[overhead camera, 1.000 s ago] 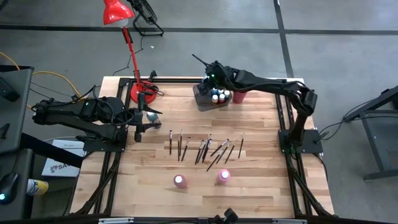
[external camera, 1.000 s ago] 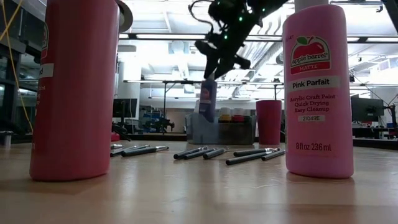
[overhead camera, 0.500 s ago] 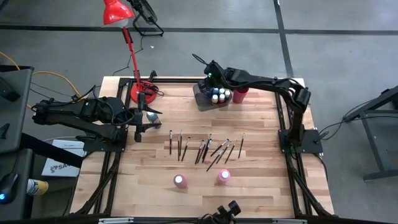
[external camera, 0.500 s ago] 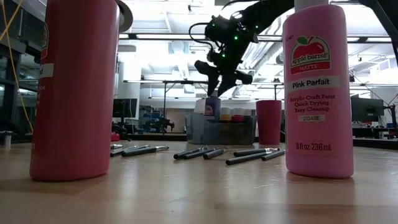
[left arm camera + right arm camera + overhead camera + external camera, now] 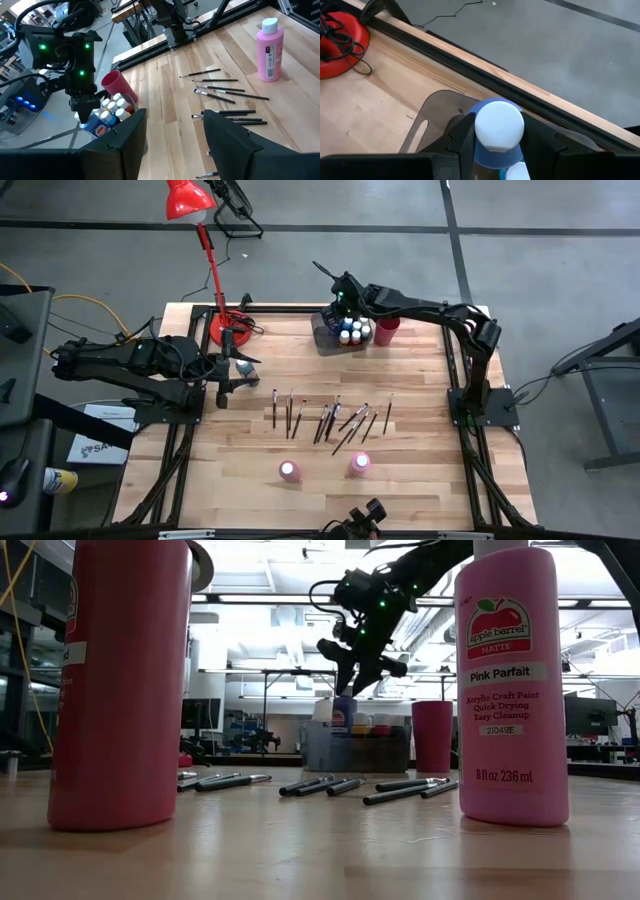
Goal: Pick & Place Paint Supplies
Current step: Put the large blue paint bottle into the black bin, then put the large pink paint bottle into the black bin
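Note:
My right gripper (image 5: pixel 350 680) hangs over the grey bin (image 5: pixel 318 752) at the table's far side, shut on a blue bottle with a white cap (image 5: pixel 499 125). The bottle's lower part is down in the bin beside other small bottles (image 5: pixel 352 334). Two pink bottles (image 5: pixel 289 471) (image 5: pixel 359 463) stand near the front edge. Several dark-handled paintbrushes (image 5: pixel 330 418) lie flat in a row at mid-table. My left gripper (image 5: pixel 172 135) waits open at the table's left side, above the wood, with nothing between its fingers. My right gripper has the blue bottle between its two fingers, one on each side of the blue shoulder (image 5: pixel 479 150) just under the white cap. The fingers come slanting down from above. The bottle's lower part is inside the bin, and the bin wall hides its base.
A red cup (image 5: pixel 386 331) stands right of the bin. A red desk lamp has its base (image 5: pixel 230 328) at the far left corner and its head (image 5: pixel 188 200) beyond the table. Bare wood lies between the brushes and the bin.
My right gripper has sunk toward the bin with the blue bottle. The bottle hung clear above the bin's rim a second ago and now has its lower part inside the bin among the other bottles.

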Tool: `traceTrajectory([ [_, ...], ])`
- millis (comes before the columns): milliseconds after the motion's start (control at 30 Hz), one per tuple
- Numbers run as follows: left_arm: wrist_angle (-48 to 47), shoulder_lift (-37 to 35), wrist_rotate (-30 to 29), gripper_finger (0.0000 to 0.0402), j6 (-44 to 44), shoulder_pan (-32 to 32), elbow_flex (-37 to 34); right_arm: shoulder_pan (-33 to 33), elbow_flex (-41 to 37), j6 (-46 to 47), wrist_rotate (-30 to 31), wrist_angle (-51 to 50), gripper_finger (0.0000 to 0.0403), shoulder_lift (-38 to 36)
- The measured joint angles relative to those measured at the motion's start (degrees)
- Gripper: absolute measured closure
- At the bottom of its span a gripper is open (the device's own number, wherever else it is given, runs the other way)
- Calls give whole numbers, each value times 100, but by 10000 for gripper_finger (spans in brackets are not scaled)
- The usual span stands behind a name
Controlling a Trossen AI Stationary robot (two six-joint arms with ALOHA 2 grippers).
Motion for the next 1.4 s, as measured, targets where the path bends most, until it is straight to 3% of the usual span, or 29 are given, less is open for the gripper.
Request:
traceTrajectory([
  [600, -1, 0, -16, 211, 0, -1, 0, 24, 0, -11, -328, 51, 259, 7],
  [967, -212, 0, -13, 211, 1, 0, 0, 33, -12, 35, -381, 64, 173, -54],
  [1133, -235, -2, -13, 211, -1, -1, 0, 42, -15, 46, -356, -72, 148, -331],
  [1400, -213, -2, 2, 211, -1, 1, 0, 152, -12, 53, -491, -1131, 150, -1115],
])
